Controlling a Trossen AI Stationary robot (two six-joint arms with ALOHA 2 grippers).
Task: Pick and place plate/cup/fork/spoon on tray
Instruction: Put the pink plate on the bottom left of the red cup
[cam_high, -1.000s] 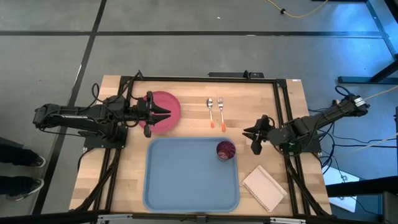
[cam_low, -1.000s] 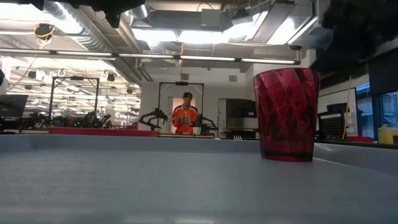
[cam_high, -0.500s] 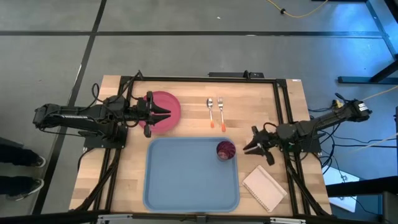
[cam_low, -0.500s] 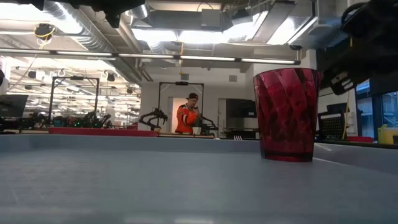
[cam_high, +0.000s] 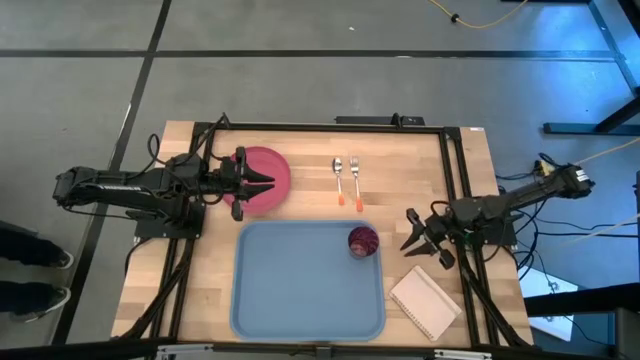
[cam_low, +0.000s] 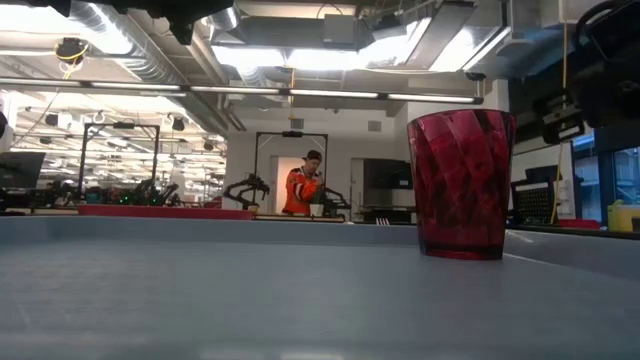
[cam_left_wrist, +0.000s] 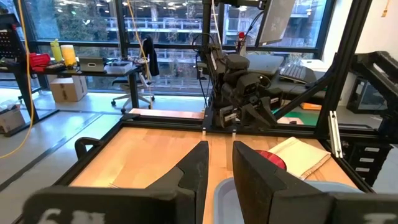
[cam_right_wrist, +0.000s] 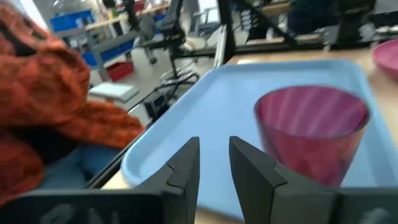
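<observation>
The pinkish-red plate (cam_high: 276, 163) lies flat on the wooden table at the far left. My left gripper (cam_high: 272, 182) is held level above it, its fingers (cam_left_wrist: 199, 165) a narrow gap apart and empty. The maroon cup (cam_high: 363, 241) stands upright on its base in the light blue tray (cam_high: 300, 295), near the tray's far right corner. It also shows in the right wrist view (cam_right_wrist: 311, 134). The spoon (cam_high: 338, 180) and the fork (cam_high: 354, 180) lie side by side on the table beyond the tray. My right gripper (cam_high: 410, 242) is right of the cup, clear of it, narrowly open and empty.
A white notepad (cam_high: 425, 303) lies on the table right of the tray, near my right gripper. Black frame rails run along the table's edges. A person in orange (cam_low: 300, 190) stands far back in the room.
My right gripper has drawn back from the cup, toward the table's near edge and a little toward its right edge. The cup has stayed upright in the tray.
</observation>
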